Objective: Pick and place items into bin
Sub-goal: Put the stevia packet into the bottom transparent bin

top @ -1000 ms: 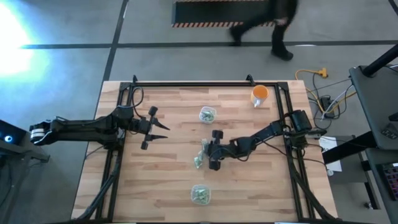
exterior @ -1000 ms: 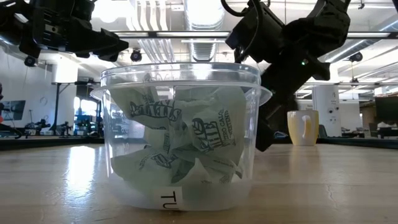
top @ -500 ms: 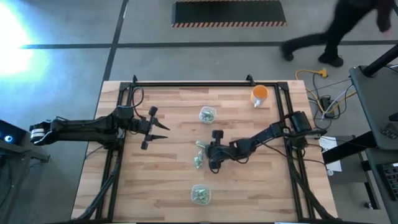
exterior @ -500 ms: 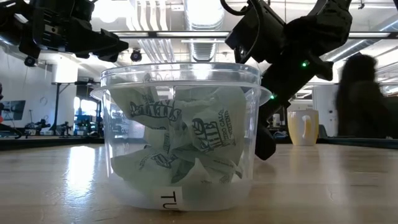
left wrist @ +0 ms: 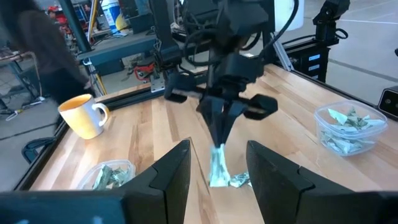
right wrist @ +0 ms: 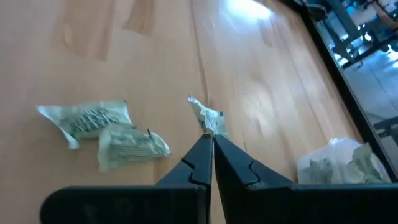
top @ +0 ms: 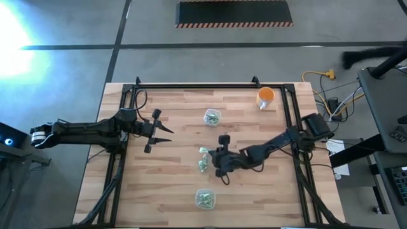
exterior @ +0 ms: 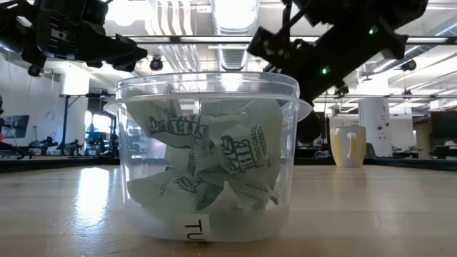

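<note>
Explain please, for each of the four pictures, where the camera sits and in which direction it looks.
High view: above, looking straight down on the table; both arms show.
Low view: at table-top height, behind a clear tub, facing the room; the arms show overhead.
Left wrist view: on the left arm, facing the right gripper; its own fingers show.
Right wrist view: looks down past the shut right gripper holding a wrapped piece.
Both wrist views share the pieces lying loose.

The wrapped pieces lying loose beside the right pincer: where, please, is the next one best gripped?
The right pincer is shut on one piece. Two more lie flat, touching. Probably take the outer piece from above, closing across its narrow middle; its flat pose leaves no side edge to pinch.
</note>
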You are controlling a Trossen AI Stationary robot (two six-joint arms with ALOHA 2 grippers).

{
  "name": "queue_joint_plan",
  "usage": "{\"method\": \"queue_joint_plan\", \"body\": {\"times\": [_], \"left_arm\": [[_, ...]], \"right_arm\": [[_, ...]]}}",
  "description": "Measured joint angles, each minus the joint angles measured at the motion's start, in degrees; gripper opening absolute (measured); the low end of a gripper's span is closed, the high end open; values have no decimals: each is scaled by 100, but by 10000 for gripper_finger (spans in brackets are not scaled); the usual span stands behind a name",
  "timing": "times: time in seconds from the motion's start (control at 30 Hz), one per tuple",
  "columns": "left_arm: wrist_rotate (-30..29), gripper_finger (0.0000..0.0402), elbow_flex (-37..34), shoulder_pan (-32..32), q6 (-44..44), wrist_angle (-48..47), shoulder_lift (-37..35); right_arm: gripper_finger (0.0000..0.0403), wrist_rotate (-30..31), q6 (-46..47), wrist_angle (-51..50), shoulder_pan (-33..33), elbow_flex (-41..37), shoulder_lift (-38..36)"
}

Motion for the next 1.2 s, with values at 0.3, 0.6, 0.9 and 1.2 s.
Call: {"method": "queue_joint_plan", "body": {"times": [0.3, 0.6, 0.9, 1.2], "left_arm": [[1, 140, -18, 0, 0, 11, 0], [1, 140, -18, -1, 0, 13, 0], [0, 140, -18, 0, 0, 18, 0], [0, 140, -40, 1, -1, 18, 0]], "right_arm": [[8, 5, -194, 2, 341, 4, -306], [8, 112, -287, -33, 699, 7, -556], [8, -74, 1142, -1069, 696, 7, -589], [50, -1562, 1824, -994, 674, -5, -539]]}}
